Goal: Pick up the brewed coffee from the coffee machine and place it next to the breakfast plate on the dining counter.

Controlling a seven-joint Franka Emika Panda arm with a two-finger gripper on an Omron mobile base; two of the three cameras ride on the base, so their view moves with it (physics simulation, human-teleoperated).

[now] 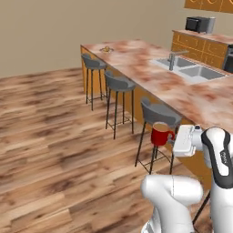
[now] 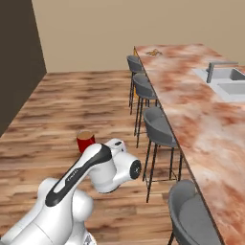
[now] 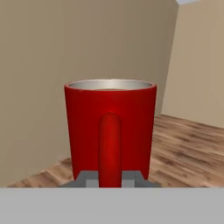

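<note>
Left base view: marbled dining counter [image 1: 182, 93] over wood floor [image 1: 50, 136].

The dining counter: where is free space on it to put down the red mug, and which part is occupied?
The dining counter is bare around the breakfast plate at its far end, and along the stool-side edge from there down to the near end. The sink and faucet crowd the opposite side. The mug hangs in the gripper off the counter, above the floor beside the nearest stool.
</note>
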